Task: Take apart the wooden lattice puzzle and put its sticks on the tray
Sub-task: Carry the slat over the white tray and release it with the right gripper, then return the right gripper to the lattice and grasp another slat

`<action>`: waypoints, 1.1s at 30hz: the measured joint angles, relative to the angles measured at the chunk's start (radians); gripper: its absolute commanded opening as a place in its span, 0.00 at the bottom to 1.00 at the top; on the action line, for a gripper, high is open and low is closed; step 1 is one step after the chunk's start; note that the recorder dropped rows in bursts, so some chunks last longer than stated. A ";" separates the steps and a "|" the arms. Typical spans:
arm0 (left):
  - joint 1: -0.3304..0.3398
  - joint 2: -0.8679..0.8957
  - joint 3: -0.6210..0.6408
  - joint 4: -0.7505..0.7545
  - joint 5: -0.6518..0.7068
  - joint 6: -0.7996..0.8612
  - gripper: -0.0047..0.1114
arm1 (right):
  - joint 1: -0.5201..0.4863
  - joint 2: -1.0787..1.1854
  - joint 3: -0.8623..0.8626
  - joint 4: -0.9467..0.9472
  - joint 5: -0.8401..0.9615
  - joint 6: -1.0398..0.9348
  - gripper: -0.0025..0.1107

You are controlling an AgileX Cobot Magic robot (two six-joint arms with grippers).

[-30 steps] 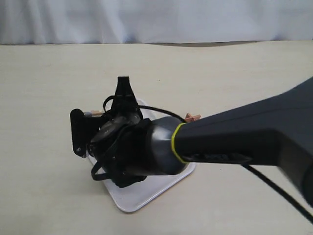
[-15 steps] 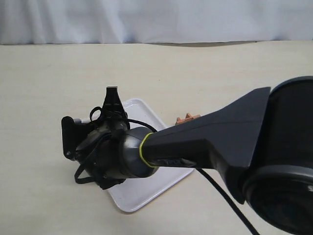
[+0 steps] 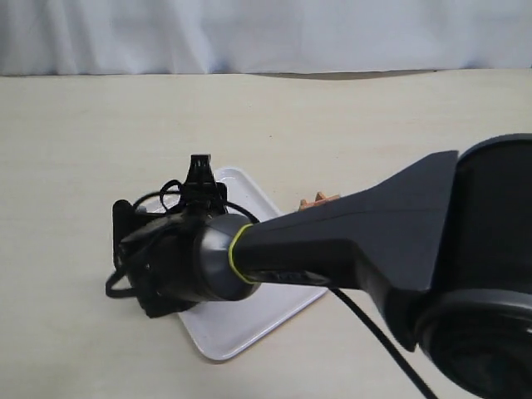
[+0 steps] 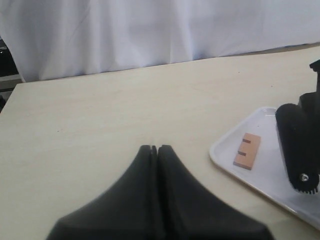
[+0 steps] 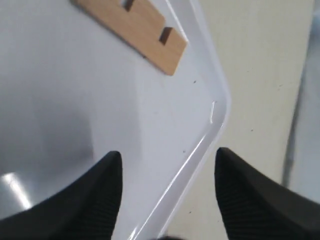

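The right hand [image 5: 168,152] hangs low over the tray [image 5: 65,90], its two black fingers spread wide with only bare white plastic between them. It has hold of nothing. One stick [image 5: 142,27], a flat reddish-brown slat with two square notches along one edge, lies loose on the tray floor a little beyond the fingertips. It lies outside the gap and touches neither finger. It rests flat close to a rounded corner of the tray, with one end just short of the raised rim.

From the left wrist camera, the same stick sits alone near the tray's edge. A thick black finger of the right hand stands over the tray beside it, clearly apart from it.

The left hand [image 4: 154,148] is closed, its two fingers pressed together with nothing between them. It is held over bare desk [image 3: 399,125], off to the side of the tray and well away from the stick.

In the outside view the right arm [image 3: 349,233] reaches across the middle and hides most of the tray, including the spot where the stick lies. Past the tray's far right edge, a small part of the puzzle [image 3: 319,200] shows on the desk above the arm. It lies off the tray and well apart from both hands. Too little of it shows to count its slats.
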 measured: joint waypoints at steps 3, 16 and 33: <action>0.000 0.000 0.000 0.000 0.000 0.000 0.04 | -0.016 -0.048 -0.045 0.239 0.006 -0.150 0.49; 0.000 0.000 0.000 0.000 0.000 0.000 0.04 | -0.366 -0.342 0.010 1.128 -0.037 -0.775 0.49; 0.000 0.000 0.000 0.000 0.000 0.000 0.04 | -0.604 -0.382 0.256 0.840 -0.270 -1.057 0.49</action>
